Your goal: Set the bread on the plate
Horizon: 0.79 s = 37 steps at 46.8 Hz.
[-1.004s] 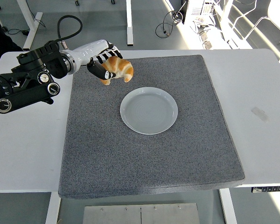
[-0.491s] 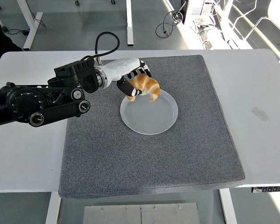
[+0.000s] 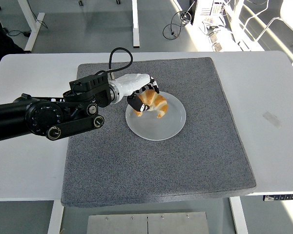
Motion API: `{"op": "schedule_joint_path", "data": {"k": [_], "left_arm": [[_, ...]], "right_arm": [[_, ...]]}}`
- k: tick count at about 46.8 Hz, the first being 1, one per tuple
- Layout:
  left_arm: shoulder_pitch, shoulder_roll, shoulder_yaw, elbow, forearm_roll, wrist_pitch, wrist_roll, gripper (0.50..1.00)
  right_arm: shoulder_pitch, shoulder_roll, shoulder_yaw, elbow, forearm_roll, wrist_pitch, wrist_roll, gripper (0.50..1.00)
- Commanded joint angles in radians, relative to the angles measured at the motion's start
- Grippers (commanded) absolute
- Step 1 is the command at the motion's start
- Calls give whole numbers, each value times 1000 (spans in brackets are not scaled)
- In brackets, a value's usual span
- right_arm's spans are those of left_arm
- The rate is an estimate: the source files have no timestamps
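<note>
You see the left hand [image 3: 143, 99] curled around the bread [image 3: 155, 103], which sits over the upper left part of the plate [image 3: 162, 131] on the grey mat [image 3: 185, 165].

You have a white table [image 3: 29, 161] carrying 1 grey mat [image 3: 156, 161], which spreads beneath the left hand [image 3: 142, 100] and out past it on every side.
</note>
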Motion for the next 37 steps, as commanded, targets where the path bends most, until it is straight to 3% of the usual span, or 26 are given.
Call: {"op": "schedule_joint_path", "data": {"k": [1,15,26,29,33,37], "left_arm": [[6,-2,3,11,1,0,0,613],[31,-37,17,43,19,0,-2,613],[38,-54,17,54,19,0,-2,643],[41,-54,15,54,18,-2,-2,707],[43,-54,14,54,5,-2,-3,861],[43,-54,10,52,2,-5,-9,940]], "right_arm": [[1,0,-1,0,0,0,0,1000],[-1,0,1,0,0,0,0,1000],[1,0,-1,0,0,0,0,1000],[1,0,1,0,0,0,0,1000],[-1,0,1,0,0,0,0,1000],[1,0,-1,0,0,0,0,1000]]}}
